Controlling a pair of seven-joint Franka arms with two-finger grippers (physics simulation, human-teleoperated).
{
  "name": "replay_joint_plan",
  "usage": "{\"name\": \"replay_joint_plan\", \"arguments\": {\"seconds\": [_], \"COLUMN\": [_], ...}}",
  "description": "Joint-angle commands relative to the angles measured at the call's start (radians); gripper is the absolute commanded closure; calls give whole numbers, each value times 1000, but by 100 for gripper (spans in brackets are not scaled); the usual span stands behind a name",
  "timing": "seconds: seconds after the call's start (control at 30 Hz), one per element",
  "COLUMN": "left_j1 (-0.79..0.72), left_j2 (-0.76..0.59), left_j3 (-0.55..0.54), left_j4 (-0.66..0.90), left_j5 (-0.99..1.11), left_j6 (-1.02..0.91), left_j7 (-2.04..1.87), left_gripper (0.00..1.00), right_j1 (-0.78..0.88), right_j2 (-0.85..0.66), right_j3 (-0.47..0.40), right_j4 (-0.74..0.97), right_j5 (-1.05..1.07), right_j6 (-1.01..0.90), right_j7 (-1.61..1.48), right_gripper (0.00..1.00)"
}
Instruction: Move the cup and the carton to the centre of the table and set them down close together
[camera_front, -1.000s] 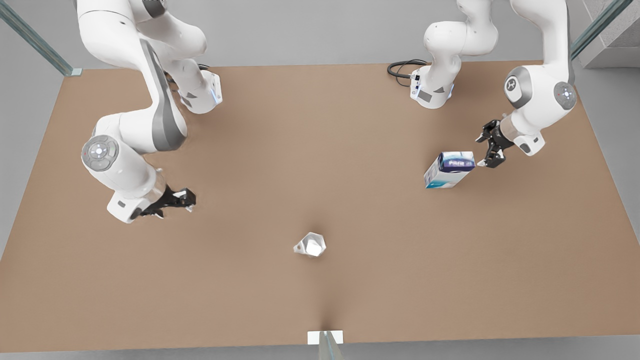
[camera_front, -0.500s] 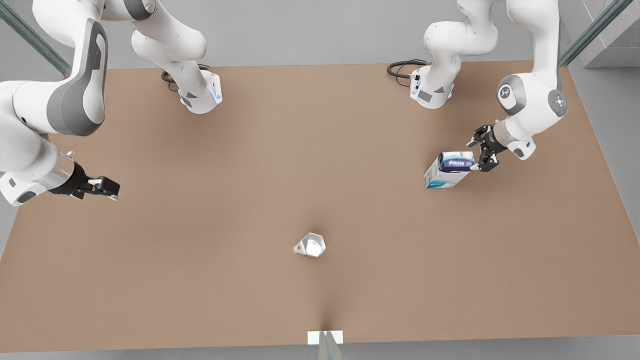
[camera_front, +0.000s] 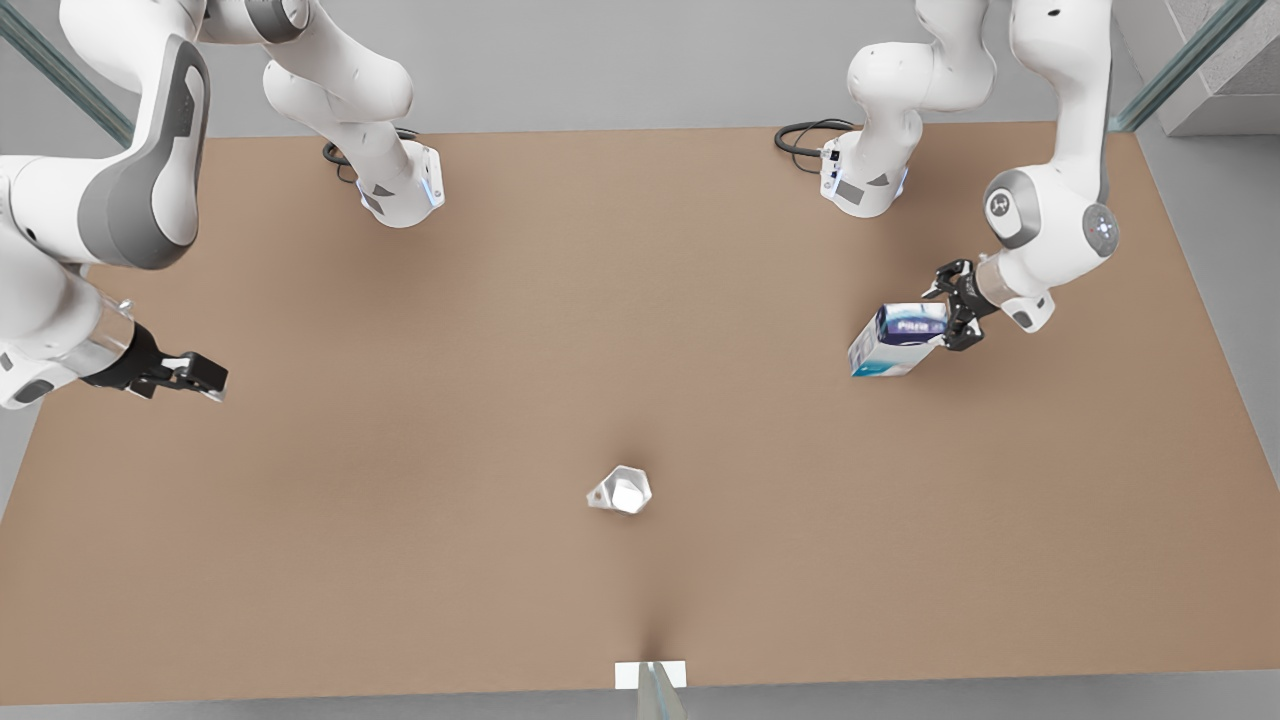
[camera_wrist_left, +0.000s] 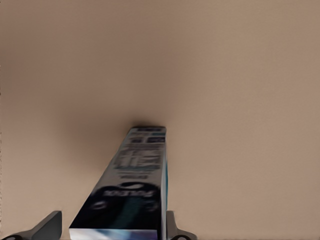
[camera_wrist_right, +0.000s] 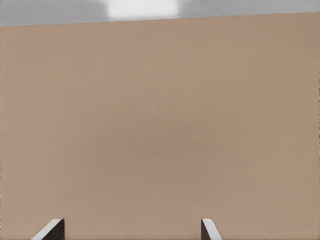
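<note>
In the front view, the carton (camera_front: 898, 340) is standing at the right of the frame on the tabletop (camera_front: 500, 330), leaning in the picture so its dark blue top panel faces up and right while its teal-marked base sits lower left. The left gripper (camera_front: 952, 306) is sitting at that top end, its dark fingers spread on either side of the carton's upper right edge, not visibly pressing it. The cup (camera_front: 621, 491) is resting low in the centre of the frame, well apart from both grippers. The right gripper (camera_front: 192, 376) is hanging over the left edge of the tabletop with its fingers parted and nothing between them. In the left wrist view, the carton (camera_wrist_left: 131, 190) is running lengthwise away from the camera, its near end lying between the two fingers (camera_wrist_left: 47, 225), closer to one of them. In the right wrist view, two separated fingers (camera_wrist_right: 50, 230) are framing bare tabletop (camera_wrist_right: 160, 125).
</note>
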Motion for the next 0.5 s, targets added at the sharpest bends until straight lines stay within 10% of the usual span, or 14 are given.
{"name": "replay_joint_plan", "arguments": {"seconds": [0.0,0.03,0.17,0.47], "left_j1": [-1,-4,-4,-11], "left_j2": [2,4,4,-5], "left_j3": [1,1,1,1], "left_j4": [0,2,2,66], "left_j5": [-25,-30,-32,-32], "left_j6": [0,4,10,-65], "left_j7": [0,2,5,-9], "left_gripper": [0,0,53,53], "right_j1": [-3,-3,0,0], "right_j2": [0,3,3,3], "right_j3": [1,1,1,1], "right_j4": [1,1,2,2], "right_j5": [-1,0,-3,-3], "right_j6": [-1,1,3,1], "right_j7": [0,1,-2,-2], "right_gripper": [0,0,0,0]}}
